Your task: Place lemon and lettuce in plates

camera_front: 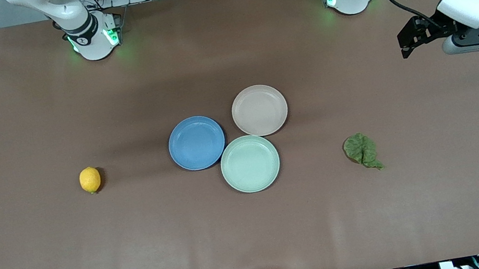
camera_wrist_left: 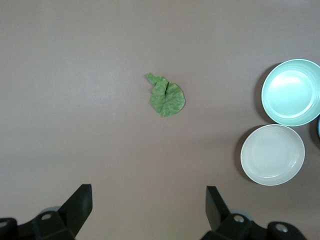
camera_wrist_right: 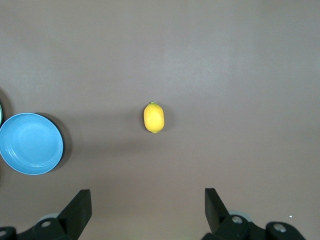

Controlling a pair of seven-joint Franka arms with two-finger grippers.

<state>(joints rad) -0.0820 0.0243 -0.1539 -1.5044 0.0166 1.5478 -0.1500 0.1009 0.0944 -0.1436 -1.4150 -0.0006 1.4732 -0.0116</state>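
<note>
- Brown matting covered the whole table [camera_front: 47, 264], and nothing lay on its strip nearest the front camera.
- The lettuce [camera_front: 362, 150] lay flat on the table toward the left arm's end, its pointed tail turned toward the front camera, well apart from every plate.
- The mint-green plate [camera_front: 250, 164] sat nearest the front camera of the three plates and held nothing.
- The lemon [camera_front: 90, 180] rested on the table toward the right arm's end, well apart from the plates, its nub pointing toward the front camera.
- The blue plate [camera_front: 196, 142] sat a little farther from the front camera, just beside the mint-green plate, toward the right arm's end, and was bare.
- The beige-pink plate [camera_front: 260, 110] sat farthest of the three, also bare, its rim close against the other two.
- The left gripper [camera_wrist_left: 148, 207] hung in the air over the left arm's end of the table, jaws wide apart and holding nothing; its wrist view looked down on the lettuce.
- The right gripper [camera_wrist_right: 148, 207] hung over the right arm's end of the table, jaws spread wide and holding nothing; its wrist view took in the lemon and the blue plate.
</note>
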